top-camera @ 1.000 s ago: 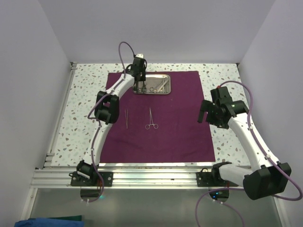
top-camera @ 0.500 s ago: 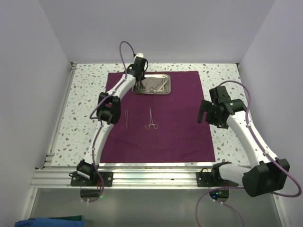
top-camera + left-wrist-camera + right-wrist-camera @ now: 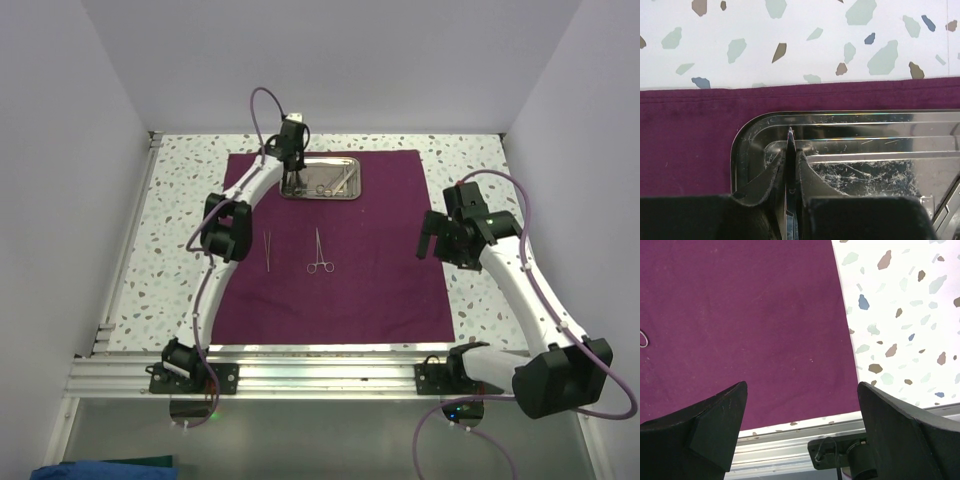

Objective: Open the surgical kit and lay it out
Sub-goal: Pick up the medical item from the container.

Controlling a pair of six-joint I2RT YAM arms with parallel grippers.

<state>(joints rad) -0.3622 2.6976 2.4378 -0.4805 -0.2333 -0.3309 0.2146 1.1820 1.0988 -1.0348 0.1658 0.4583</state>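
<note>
The left end effector [image 3: 293,182] is clenched on a thin steel instrument [image 3: 790,150] at the 9 o'clock end of the tray [image 3: 840,116]. The pinch is narrow and sits close to the tray wall. On the lift the instrument could pivot between the fingers, catch the rim and drag the tray across the cloth [image 3: 380,270], or slip and fall back. Polished steel slides easily on hard pads, and a quick rise would make that worse. The other tools [image 3: 335,180] lie close by in the tray, so a ring handle might hook one and bring it up too. From the wrist view it may be a scissor blade or a tweezer leg; I cannot tell which.

The right end effector [image 3: 802,405] is released, its jaws wide apart with nothing between them. It hovers over the cloth's 3 o'clock edge, well apart from the tray, so it could not steady the tray if it shifted.

The kit is partly laid out. The plum cloth lies open and flat on the speckled table [image 3: 180,200]. The tray sits at the cloth's 12 o'clock, shiny, round-cornered and scratched on its floor. Tweezers [image 3: 268,250] and forceps [image 3: 319,253] lie side by side but apart near the cloth's centre, toward 9 o'clock, each running 12 to 6.
</note>
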